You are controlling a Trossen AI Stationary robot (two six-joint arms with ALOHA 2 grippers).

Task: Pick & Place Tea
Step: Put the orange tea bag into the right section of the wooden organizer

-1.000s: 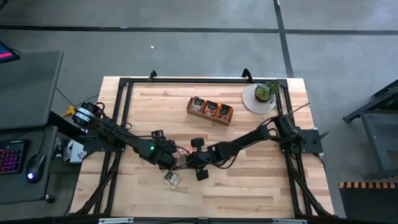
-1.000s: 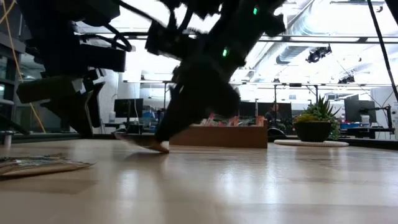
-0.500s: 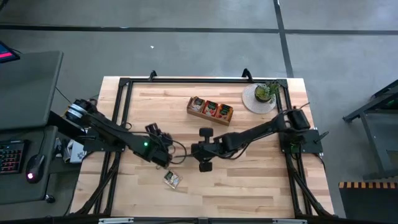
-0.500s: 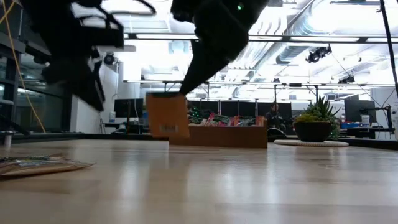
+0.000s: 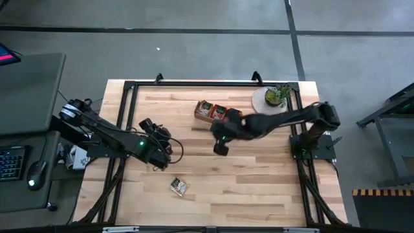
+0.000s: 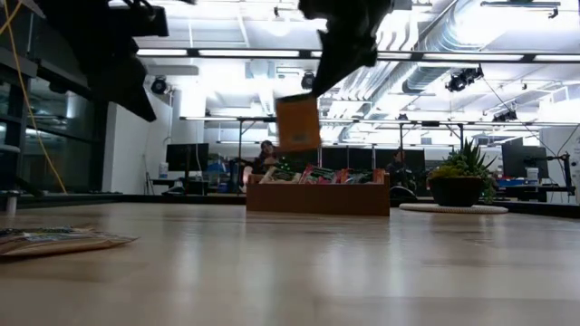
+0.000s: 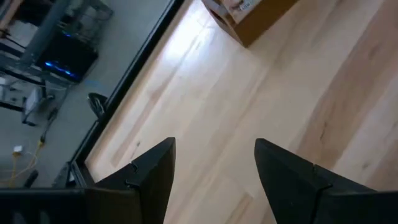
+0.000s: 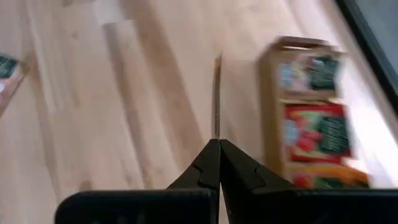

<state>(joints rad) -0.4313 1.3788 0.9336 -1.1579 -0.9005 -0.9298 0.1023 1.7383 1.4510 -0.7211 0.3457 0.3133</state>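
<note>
A pale wooden table (image 5: 259, 194) stands on a grey floor, with an office of monitors and ceiling ducts beyond it. Toward twelve o'clock on the table sits the wooden tray (image 5: 218, 114), its compartments packed with upright red-orange and grey-green sachets; the exact count is hard to make out. At about two o'clock from the tray stands the potted plant (image 5: 276, 96). The right gripper (image 5: 220, 134) hangs in the air just at the tray's six o'clock side, pinched tight on one tea sachet (image 6: 298, 123), held edge-on above the table. The left gripper (image 5: 154, 139) waits toward nine o'clock, fingers half open and holding nothing. One loose sachet lies near six o'clock.
</note>
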